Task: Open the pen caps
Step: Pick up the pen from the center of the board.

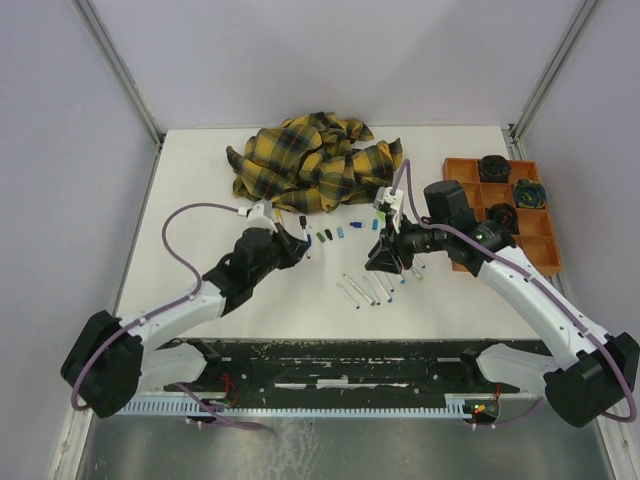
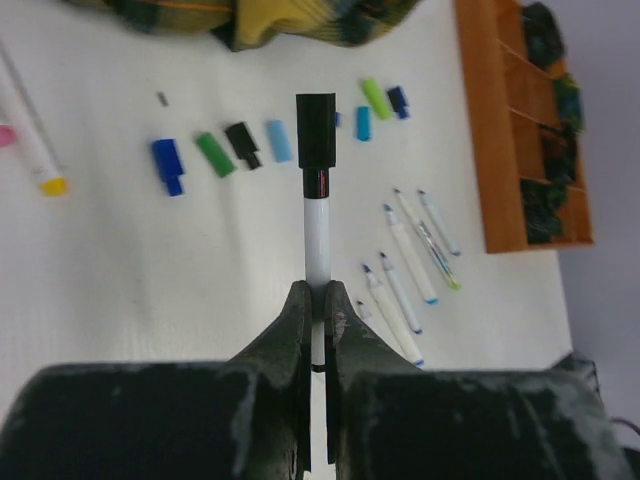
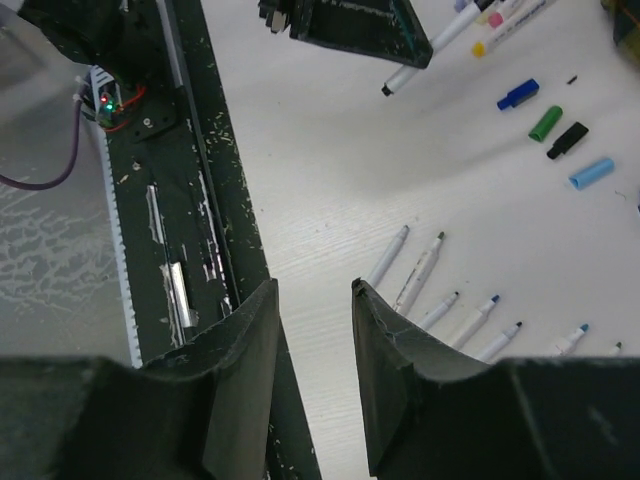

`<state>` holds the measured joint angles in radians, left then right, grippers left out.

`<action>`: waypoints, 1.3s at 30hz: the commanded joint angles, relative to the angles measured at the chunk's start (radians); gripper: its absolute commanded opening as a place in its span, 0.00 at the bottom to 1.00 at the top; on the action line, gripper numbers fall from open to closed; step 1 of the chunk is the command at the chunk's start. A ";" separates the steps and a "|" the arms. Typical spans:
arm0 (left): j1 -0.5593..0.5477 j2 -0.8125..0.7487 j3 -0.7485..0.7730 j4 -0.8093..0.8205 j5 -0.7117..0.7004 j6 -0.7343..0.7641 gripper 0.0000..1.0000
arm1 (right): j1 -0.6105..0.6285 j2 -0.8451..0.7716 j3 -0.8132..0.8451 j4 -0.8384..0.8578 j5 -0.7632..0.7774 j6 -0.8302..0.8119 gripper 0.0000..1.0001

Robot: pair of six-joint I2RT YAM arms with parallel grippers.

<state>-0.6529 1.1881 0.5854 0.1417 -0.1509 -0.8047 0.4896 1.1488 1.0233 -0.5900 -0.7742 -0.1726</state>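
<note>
My left gripper (image 2: 318, 300) is shut on a white pen (image 2: 317, 225) with its black cap (image 2: 316, 130) still on, held above the table. It also shows in the top view (image 1: 297, 241). Several loose caps lie in a row: blue (image 2: 168, 165), green (image 2: 214, 154), black (image 2: 242, 144), light blue (image 2: 279, 140), and more further right (image 2: 376, 97). Several uncapped pens (image 2: 405, 265) lie side by side. My right gripper (image 3: 315, 300) is open and empty above the middle of the table, next to the uncapped pens (image 3: 420, 272); in the top view it (image 1: 384, 262) hangs over them.
A yellow-and-black plaid cloth (image 1: 315, 160) lies at the back. An orange compartment tray (image 1: 530, 225) with dark round items stands at the right. Capped pens with yellow and pink ends (image 2: 35, 140) lie at the left. A black rail (image 3: 190, 200) runs along the near edge.
</note>
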 commanded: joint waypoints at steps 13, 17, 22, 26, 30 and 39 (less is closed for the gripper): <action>-0.225 -0.115 -0.252 0.994 0.227 0.209 0.03 | -0.102 -0.036 -0.064 0.314 -0.330 0.299 0.50; -0.294 -0.083 -0.269 1.101 0.155 0.256 0.03 | -0.128 -0.032 -0.127 0.543 -0.386 0.510 0.52; -0.355 -0.032 -0.271 1.210 0.095 0.294 0.03 | -0.129 -0.059 -0.254 0.939 -0.385 0.753 0.54; -0.396 -0.006 -0.260 1.248 0.071 0.327 0.03 | -0.128 -0.063 -0.347 1.262 -0.354 0.936 0.58; -0.416 0.012 -0.246 1.251 0.056 0.345 0.03 | -0.129 -0.062 -0.371 1.359 -0.325 1.014 0.61; -0.440 0.052 -0.220 1.260 0.049 0.351 0.03 | -0.125 -0.065 -0.395 1.406 -0.306 1.069 0.67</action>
<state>-1.0790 1.2247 0.3202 1.3201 -0.0776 -0.5148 0.3637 1.1069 0.6388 0.7147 -1.0973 0.8528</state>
